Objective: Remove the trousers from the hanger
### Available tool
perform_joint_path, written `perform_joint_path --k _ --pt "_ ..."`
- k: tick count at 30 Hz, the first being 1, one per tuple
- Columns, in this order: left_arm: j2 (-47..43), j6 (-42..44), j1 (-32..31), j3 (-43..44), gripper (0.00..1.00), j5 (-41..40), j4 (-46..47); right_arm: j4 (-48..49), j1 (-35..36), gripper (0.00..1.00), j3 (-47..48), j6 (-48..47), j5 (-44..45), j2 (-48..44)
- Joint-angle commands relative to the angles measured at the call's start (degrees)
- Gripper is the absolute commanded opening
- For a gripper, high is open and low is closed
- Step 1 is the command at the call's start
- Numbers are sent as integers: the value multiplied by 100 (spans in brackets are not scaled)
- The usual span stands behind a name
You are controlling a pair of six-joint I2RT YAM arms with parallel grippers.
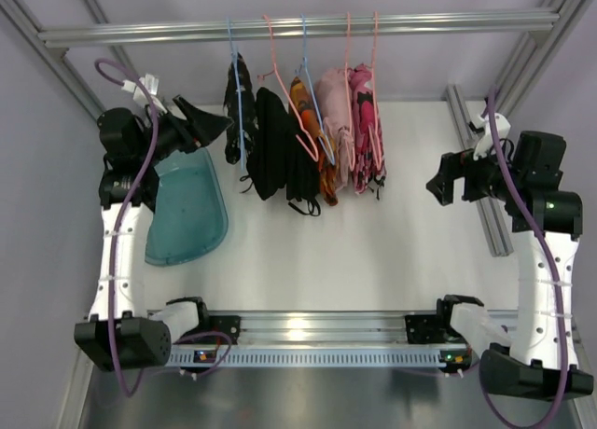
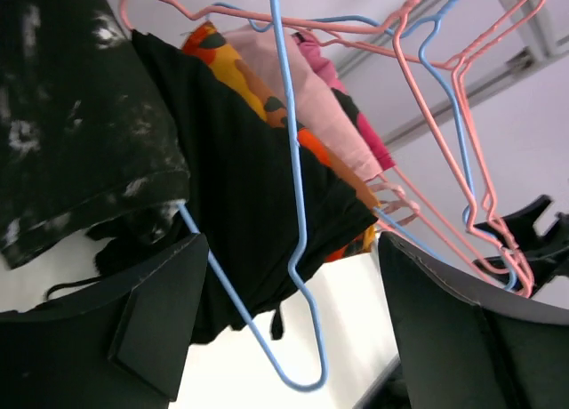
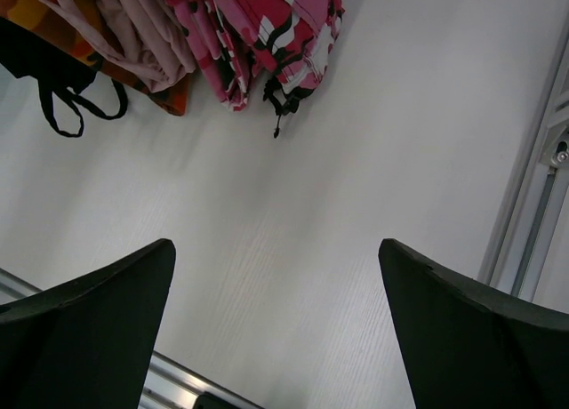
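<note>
The speckled black trousers hang on a blue hanger at the left end of the rail. The plain black trousers, with dangling straps, hang just to their right on a pink hanger. My left gripper is open and empty, raised just left of the speckled trousers. In the left wrist view the speckled cloth, the plain black cloth and the blue hanger's loop lie ahead of the open gripper. My right gripper is open and empty, far to the right.
Orange-patterned, pale pink and pink-patterned garments hang further right on blue and pink hangers. A teal bin lies under the left arm. A metal rail runs along the right side. The right wrist view shows the black straps.
</note>
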Motion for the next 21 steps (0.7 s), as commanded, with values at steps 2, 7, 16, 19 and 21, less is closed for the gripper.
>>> perform_joint_path --k 2,7,16,19,21 --pt "484 -1542 -72 -240 81 780 2496 -96 -3 99 441 49 -137 130" --pt "968 -1832 -265 -222 76 861 3192 -131 -11 100 520 14 -110 219" --pt "1469 -1841 -591 -213 61 825 3481 -105 -11 99 468 -3 -84 333" --pt "1566 -2131 -591 -266 54 913 3719 -122 -20 99 485 -30 -66 342" --pt "1619 -2481 -600 -336 42 983 4131 -122 -20 99 468 -39 -58 351"
